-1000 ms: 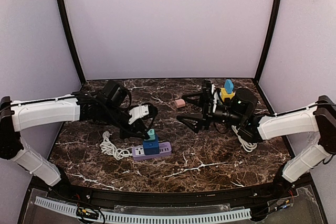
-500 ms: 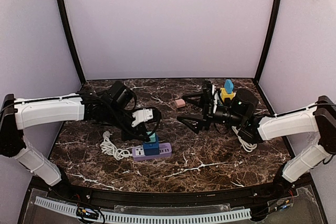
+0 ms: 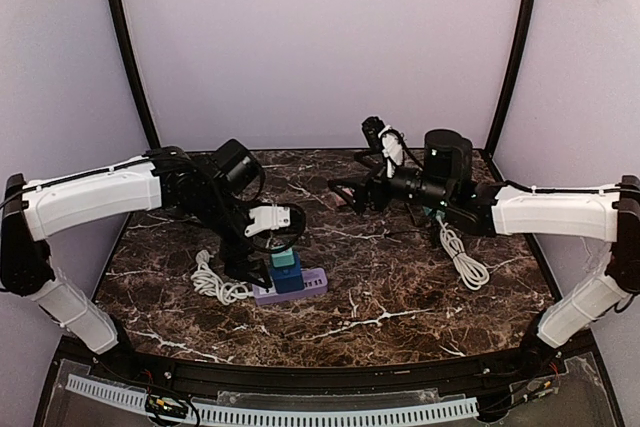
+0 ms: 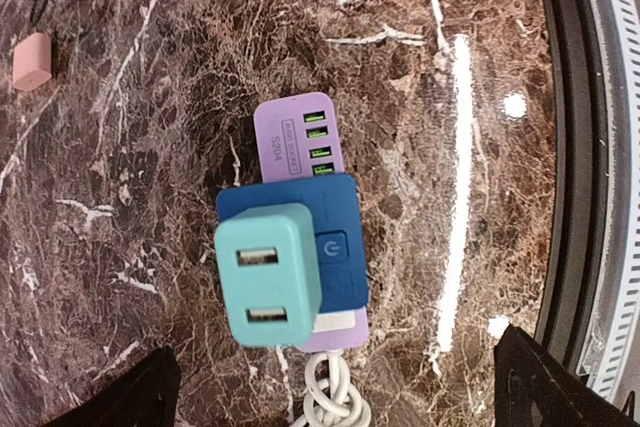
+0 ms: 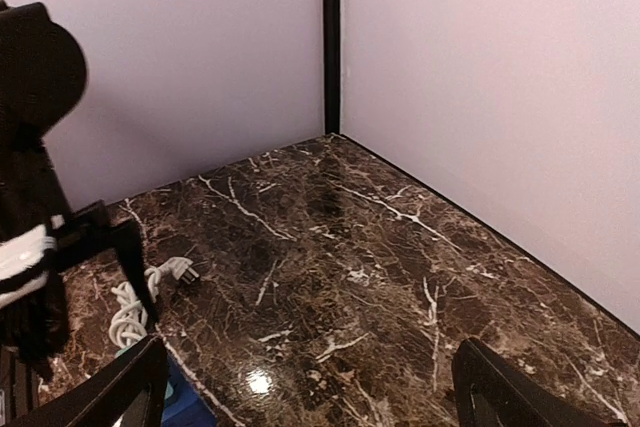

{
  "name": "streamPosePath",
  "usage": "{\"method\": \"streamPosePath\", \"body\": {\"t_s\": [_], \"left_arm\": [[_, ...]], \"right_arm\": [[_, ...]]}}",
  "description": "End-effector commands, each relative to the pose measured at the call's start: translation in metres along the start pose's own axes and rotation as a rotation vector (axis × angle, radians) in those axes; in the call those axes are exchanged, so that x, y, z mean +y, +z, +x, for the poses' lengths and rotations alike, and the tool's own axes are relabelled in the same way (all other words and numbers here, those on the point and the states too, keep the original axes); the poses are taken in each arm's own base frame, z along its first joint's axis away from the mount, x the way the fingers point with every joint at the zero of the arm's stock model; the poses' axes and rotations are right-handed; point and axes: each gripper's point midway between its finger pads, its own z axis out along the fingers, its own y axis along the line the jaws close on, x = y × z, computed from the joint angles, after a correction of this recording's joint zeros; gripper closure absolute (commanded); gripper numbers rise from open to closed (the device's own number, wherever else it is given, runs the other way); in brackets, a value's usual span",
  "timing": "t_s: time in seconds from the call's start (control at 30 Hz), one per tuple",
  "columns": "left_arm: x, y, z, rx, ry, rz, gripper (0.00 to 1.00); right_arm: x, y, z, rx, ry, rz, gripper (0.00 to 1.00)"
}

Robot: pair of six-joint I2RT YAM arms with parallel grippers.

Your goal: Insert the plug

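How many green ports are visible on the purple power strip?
4 green ports, in one row along the purple power strip at its uncovered end; the blue adapter may hide others.

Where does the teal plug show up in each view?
Top external: teal plug left of centre, seated on the blue block.
Left wrist: centre of frame, on that same block.
Right wrist: not clearly visible.
Shared landmark: the white coiled cord, at the bottom edge in left wrist and lower left in right wrist.

Marble table [image 3: 400,297], purple power strip [image 4: 300,137], pink block [image 4: 33,60]
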Motion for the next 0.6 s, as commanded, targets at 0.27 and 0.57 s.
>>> {"method": "streamPosePath", "body": {"t_s": [0.27, 0.57], "left_arm": [[0.057, -0.088, 0.029, -0.361, -0.572, -0.172, 0.01], [0.047, -0.068, 0.086, -0.598, -0.896, -0.164, 0.01]], "right_arm": [[-0.076, 0.058, 0.044, 0.477, -0.336, -0.156, 0.01], [-0.151, 0.095, 0.131, 0.751, -0.591, -0.371, 0.01]]}}
